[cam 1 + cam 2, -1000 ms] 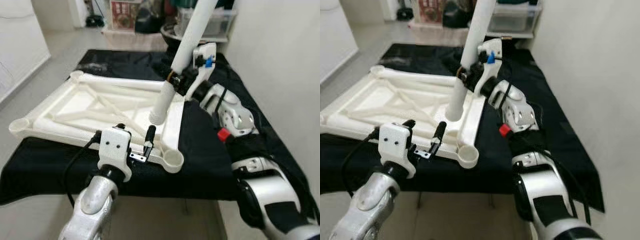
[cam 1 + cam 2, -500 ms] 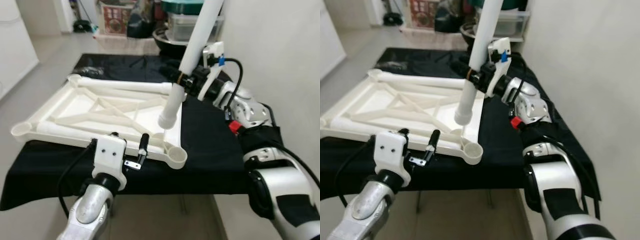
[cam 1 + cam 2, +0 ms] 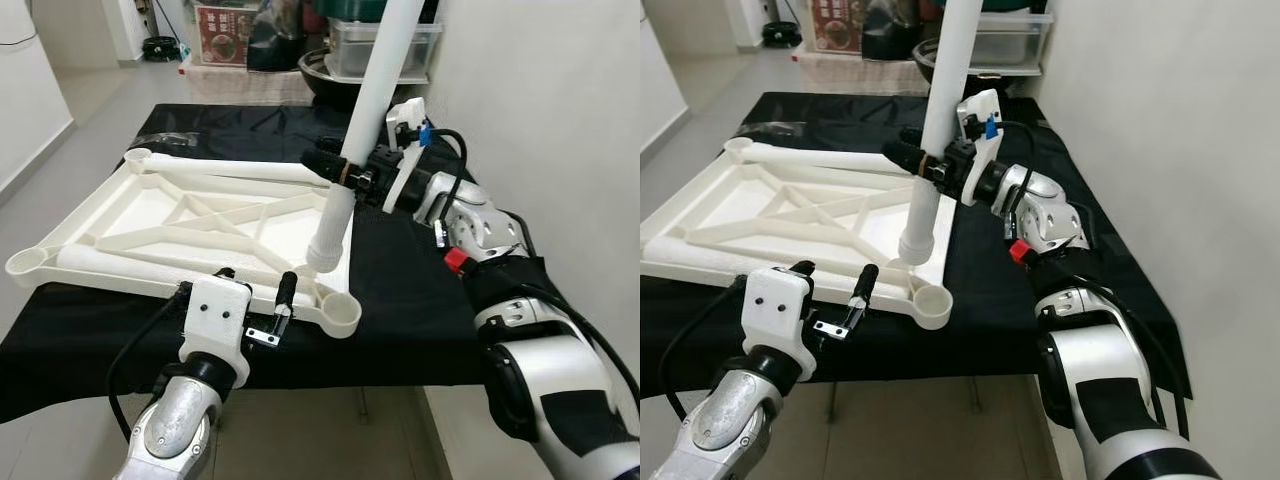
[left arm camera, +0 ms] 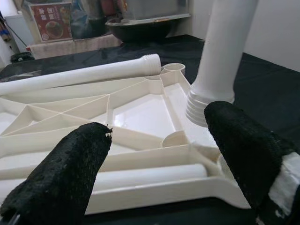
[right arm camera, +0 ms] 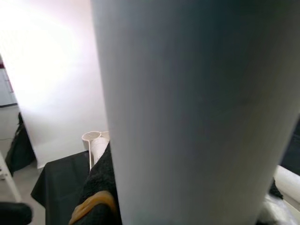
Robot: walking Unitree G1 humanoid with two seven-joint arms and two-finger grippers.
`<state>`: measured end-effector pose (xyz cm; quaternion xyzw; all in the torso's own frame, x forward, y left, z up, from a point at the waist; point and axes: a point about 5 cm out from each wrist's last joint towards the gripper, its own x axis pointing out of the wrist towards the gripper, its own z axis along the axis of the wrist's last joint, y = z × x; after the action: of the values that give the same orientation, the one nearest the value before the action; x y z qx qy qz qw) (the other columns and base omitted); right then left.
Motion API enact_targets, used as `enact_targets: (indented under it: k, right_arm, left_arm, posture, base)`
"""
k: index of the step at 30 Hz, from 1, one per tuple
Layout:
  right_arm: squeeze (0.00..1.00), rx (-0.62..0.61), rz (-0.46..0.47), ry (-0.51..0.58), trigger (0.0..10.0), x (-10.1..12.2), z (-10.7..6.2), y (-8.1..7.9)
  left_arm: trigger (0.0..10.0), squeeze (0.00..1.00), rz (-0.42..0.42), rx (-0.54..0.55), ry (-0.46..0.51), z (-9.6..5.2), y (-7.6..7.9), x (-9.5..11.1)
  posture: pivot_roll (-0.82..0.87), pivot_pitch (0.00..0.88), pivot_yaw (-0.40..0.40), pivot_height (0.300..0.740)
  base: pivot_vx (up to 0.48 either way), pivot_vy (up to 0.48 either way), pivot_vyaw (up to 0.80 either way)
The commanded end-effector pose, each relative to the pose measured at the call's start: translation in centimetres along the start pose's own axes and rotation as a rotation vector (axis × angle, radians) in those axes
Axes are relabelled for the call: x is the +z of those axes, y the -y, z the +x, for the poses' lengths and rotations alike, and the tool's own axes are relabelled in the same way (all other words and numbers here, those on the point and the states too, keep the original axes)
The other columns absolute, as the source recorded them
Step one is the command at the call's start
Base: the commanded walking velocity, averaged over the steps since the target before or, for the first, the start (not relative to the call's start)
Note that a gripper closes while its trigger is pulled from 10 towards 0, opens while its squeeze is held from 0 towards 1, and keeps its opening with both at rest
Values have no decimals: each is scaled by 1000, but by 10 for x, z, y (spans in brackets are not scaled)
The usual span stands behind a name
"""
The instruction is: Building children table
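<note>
The right gripper (image 3: 350, 172), clamped on the white table leg (image 3: 362, 130), has lowered its threaded end toward the upturned tabletop's (image 3: 180, 225) near-right corner socket (image 3: 340, 315). The left gripper (image 3: 255, 300) hovers, fingers apart.

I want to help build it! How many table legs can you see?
3. One leg is held upright in the right gripper, one lies along the tabletop's far edge, and one lies along its near edge. Others may be hidden.
</note>
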<state>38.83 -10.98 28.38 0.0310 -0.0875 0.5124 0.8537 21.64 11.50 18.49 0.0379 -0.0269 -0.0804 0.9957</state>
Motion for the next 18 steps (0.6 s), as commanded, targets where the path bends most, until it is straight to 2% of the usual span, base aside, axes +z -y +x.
enact_targets:
  k: [1,3,4,5,6,7,8,10,18]
  right_arm:
    - [0,16,0,14,10000,6,0,1]
    - [0,50,11,17,10000,8,0,-1]
    - [0,111,26,21,10000,10,0,-4]
    - [0,225,28,18,10000,13,-2,-11]
    - [0,225,28,18,10000,13,-2,-11]
    - [0,317,26,12,10000,15,-5,-18]
    - [0,317,26,12,10000,15,-5,-18]
    - [0,457,0,7,10000,17,-7,-29]
    - [0,501,-17,51,10000,21,2,-35]
  left_arm:
    - [10000,0,-1,20,-11,0,-2,0]
    - [10000,0,2,27,-13,0,-3,0]
    - [10000,0,3,33,-15,0,-4,0]
    - [10000,0,4,34,-16,0,-4,0]
    - [10000,0,4,34,-16,0,-4,0]
    - [10000,0,3,34,-17,-1,-4,0]
    - [10000,0,3,34,-17,-1,-4,0]
    - [10000,0,2,33,-18,-1,-3,0]
    - [10000,0,1,33,-17,-3,-3,1]
  posture:
    - [151,132,-32,740]
    - [151,132,-32,740]
    - [151,133,-32,740]
    - [153,133,-34,740]
    - [153,133,-34,740]
    - [153,131,-36,740]
    - [153,131,-36,740]
    - [152,132,-35,740]
    - [159,123,-40,740]
  base:
    - [0,0,0]
    - [0,0,0]
    - [0,0,0]
    - [0,0,0]
    - [0,0,0]
    - [0,0,0]
    - [0,0,0]
    - [0,0,0]
    - [0,0,0]
